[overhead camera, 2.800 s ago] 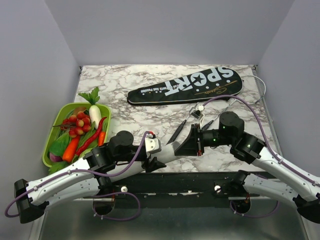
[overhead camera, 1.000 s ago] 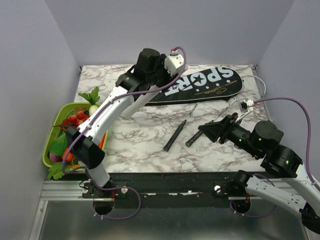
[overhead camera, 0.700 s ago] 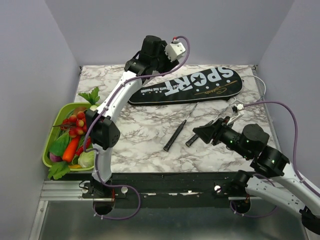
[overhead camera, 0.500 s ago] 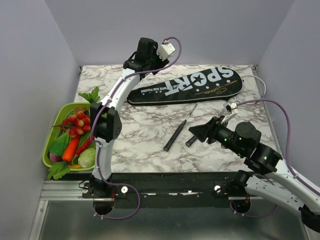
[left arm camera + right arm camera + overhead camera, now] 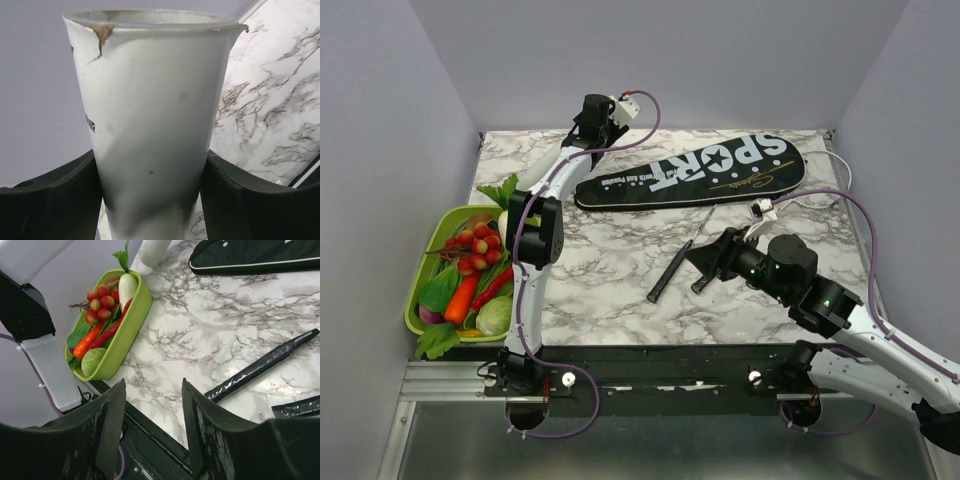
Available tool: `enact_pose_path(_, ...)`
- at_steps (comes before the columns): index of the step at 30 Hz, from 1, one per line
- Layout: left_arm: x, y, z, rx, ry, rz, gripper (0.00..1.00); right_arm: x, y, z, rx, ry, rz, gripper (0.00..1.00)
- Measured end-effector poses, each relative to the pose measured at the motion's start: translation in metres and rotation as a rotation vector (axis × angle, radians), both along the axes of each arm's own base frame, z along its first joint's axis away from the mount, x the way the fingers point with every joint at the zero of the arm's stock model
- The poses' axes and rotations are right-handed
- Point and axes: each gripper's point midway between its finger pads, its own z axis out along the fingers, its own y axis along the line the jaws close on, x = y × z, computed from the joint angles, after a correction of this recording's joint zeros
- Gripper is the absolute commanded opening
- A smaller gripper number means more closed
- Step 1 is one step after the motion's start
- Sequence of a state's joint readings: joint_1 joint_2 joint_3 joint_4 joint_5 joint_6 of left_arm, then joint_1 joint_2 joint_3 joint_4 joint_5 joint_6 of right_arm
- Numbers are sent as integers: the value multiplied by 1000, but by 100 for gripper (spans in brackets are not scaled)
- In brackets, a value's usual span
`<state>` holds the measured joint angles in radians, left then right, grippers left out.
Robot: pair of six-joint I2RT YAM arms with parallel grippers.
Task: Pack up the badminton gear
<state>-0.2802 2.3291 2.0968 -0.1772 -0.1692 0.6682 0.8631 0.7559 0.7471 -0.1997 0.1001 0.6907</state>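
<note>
Jaws of the right gripper are released and spread, with nothing between them, high over the marble table. Ahead and to their right lies one black racket handle. A second racket handle lies nearer, further right. The black SPORT bag lies well beyond them. A green tray of toy vegetables sits ahead to their left. The left gripper is spread too. A white tube fills its gap; whether the fingers touch it, I cannot tell.

A green tray holding carrot, radishes, chilli and cabbage sits on the marble worktop, near left corner.
</note>
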Motion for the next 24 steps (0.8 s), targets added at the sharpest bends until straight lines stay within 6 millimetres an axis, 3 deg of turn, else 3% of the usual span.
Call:
enact_pose_path(7, 3, 12, -20, 10, -7, 35, 61, 1, 1, 1, 3, -5, 1, 61)
enact_pose_path(8, 2, 13, -25, 12, 2, 35, 86, 1, 2, 1, 4, -5, 2, 61)
enact_pose_path(9, 0, 14, -32, 14, 16, 37, 99, 1, 2, 1, 5, -5, 4, 61)
enact_pose_path(15, -20, 16, -85, -18, 131, 46, 99, -2, 3, -1, 15, 5, 14, 63)
enact_pose_path(18, -27, 14, -99, -38, 163, 47, 99, -3, 2, -3, 18, 11, 14, 64)
enact_pose_path(21, -33, 10, -100, -76, 181, 37, 99, -3, 2, -3, 19, 11, 15, 64)
enact_pose_path(24, -39, 3, -81, -124, 170, 13, 99, -3, 2, -3, 18, 12, 14, 64)
